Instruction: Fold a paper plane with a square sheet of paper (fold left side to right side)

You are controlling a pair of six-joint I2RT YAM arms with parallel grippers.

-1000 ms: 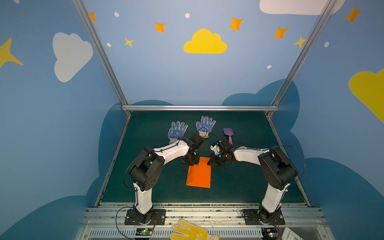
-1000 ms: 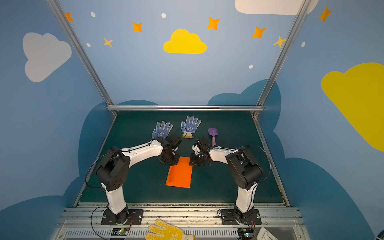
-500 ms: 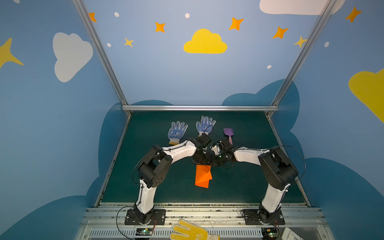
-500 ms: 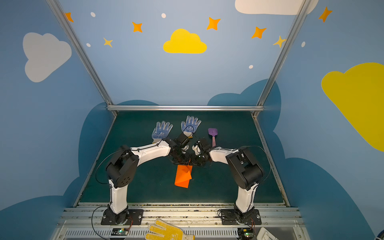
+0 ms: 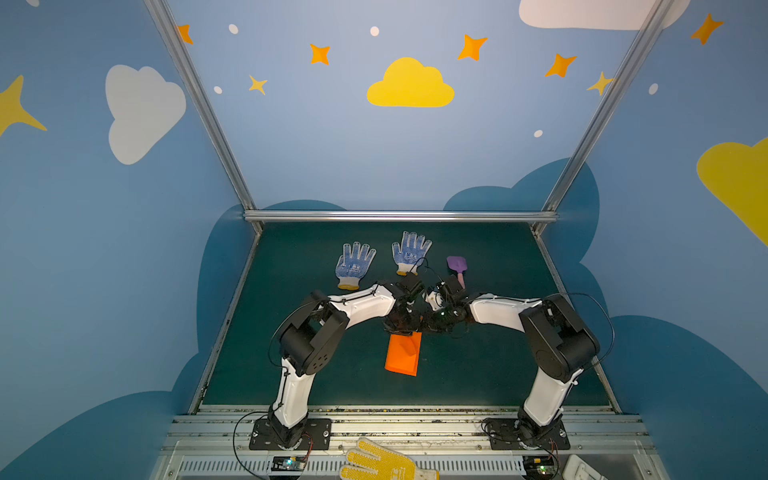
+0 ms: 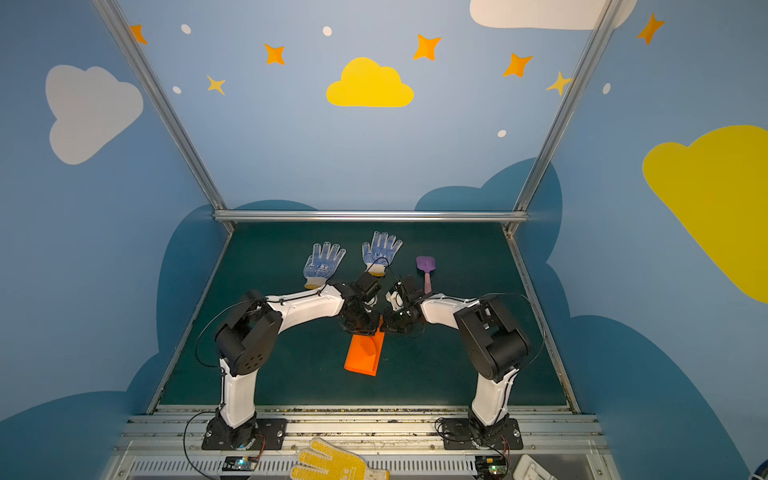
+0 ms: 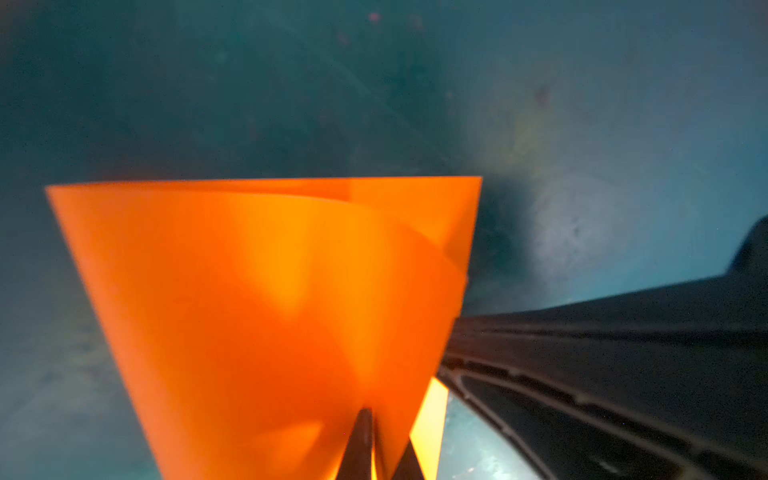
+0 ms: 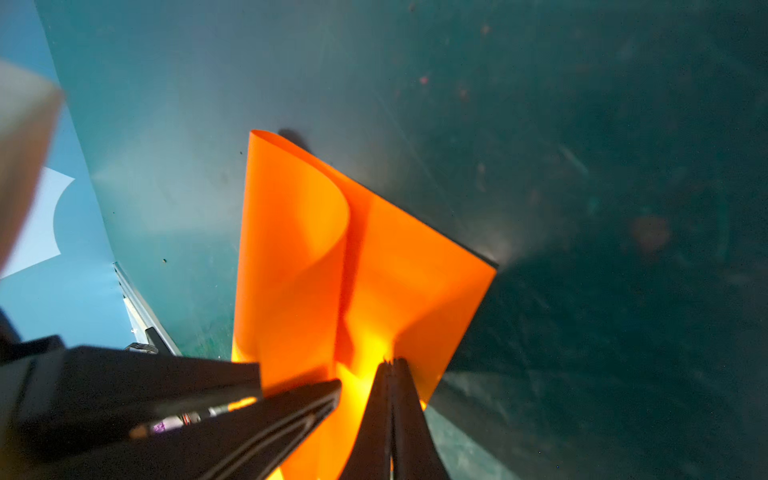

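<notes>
My left gripper [image 7: 381, 434] and right gripper [image 8: 390, 368], pinching far edge of thin bright orange paper sheet [image 5: 402, 357], curled over itself.

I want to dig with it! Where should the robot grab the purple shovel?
By the thin pink handle, from straight above. The shovel lies flat on the mat, handle pointing toward the robot; its purple blade looks too wide to pinch.
</notes>
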